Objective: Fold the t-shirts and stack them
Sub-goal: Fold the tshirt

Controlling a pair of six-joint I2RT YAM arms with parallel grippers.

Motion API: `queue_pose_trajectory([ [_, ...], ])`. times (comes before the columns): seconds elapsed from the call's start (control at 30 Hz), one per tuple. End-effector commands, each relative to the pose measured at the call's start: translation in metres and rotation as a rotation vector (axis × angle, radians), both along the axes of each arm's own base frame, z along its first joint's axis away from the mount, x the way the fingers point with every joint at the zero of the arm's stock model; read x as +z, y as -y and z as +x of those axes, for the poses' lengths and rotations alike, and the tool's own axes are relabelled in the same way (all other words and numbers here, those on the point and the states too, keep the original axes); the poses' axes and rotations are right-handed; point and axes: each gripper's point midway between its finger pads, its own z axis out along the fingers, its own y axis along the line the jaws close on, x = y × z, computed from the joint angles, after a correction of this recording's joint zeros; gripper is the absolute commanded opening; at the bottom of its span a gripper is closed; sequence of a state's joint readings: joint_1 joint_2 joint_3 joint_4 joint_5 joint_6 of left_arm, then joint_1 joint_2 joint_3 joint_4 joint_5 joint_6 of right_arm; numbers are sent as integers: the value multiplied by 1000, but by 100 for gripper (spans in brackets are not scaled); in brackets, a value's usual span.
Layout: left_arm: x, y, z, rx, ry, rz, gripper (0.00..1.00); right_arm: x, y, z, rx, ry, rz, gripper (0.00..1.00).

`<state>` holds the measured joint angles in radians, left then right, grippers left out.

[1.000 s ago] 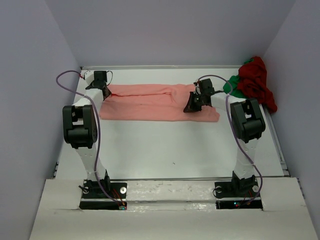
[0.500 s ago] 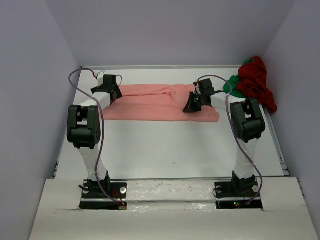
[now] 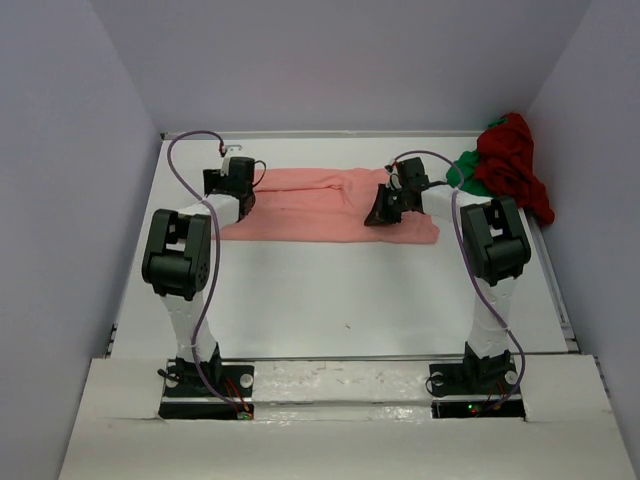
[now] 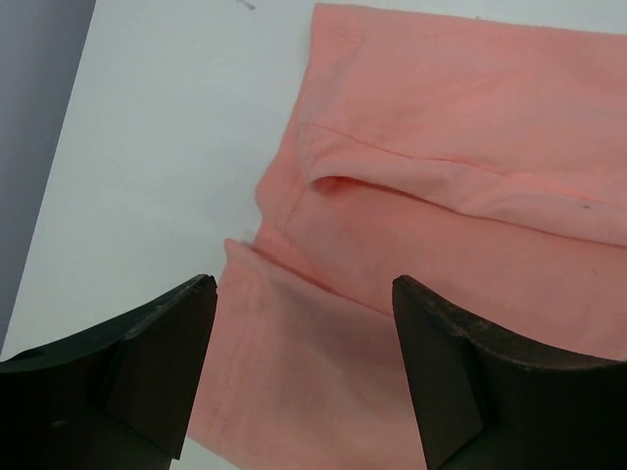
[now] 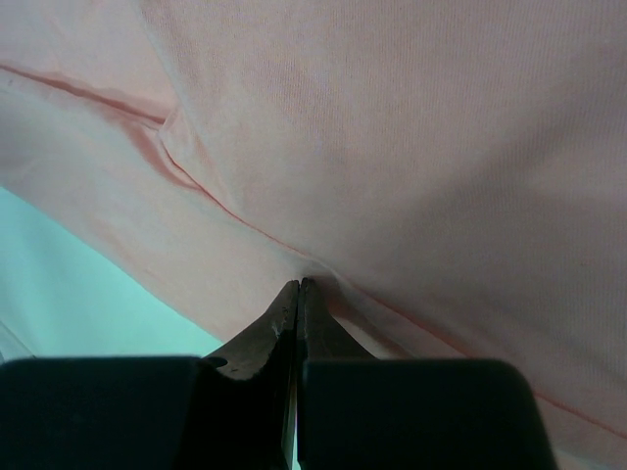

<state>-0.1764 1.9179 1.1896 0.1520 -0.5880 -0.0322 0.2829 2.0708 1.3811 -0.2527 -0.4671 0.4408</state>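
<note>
The salmon-pink t-shirt (image 3: 320,205) lies folded in a long strip across the far part of the table. My left gripper (image 3: 240,200) is open and empty, hovering over the shirt's left end; the left wrist view shows its fingertips (image 4: 162,362) apart above the sleeve and hem folds of the shirt (image 4: 451,186). My right gripper (image 3: 381,213) is shut on the salmon-pink shirt near its right end; the right wrist view shows the cloth (image 5: 392,147) pinched at the closed tips (image 5: 299,294). The dark red t-shirt (image 3: 512,165) and the bright green t-shirt (image 3: 462,172) lie bunched at the far right corner.
White table (image 3: 340,290) enclosed by grey walls on the left, back and right. Purple cables loop from each arm. The bunched shirts sit close to the right arm's elbow (image 3: 495,240).
My left gripper has moved right, from the shirt's left edge to over its left end, and the shirt's left end is now more covered by the arm. My right gripper has stayed shut on the shirt.
</note>
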Motion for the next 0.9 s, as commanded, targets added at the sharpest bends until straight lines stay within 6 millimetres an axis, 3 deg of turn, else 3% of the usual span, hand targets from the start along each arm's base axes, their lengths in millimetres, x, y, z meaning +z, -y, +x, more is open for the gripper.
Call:
queue_pose_trajectory([
  [0.0, 13, -4, 12, -30, 2, 117, 85, 25, -8, 8, 28, 77, 33, 0],
  [0.27, 16, -29, 22, 73, -45, 291, 84, 26, -9, 6, 33, 80, 40, 0],
  [0.53, 30, -28, 30, 61, 4, 321, 84, 27, -10, 5, 36, 79, 48, 0],
  [0.87, 31, -22, 47, -11, 1, 352, 83, 30, -10, 5, 39, 84, 53, 0],
])
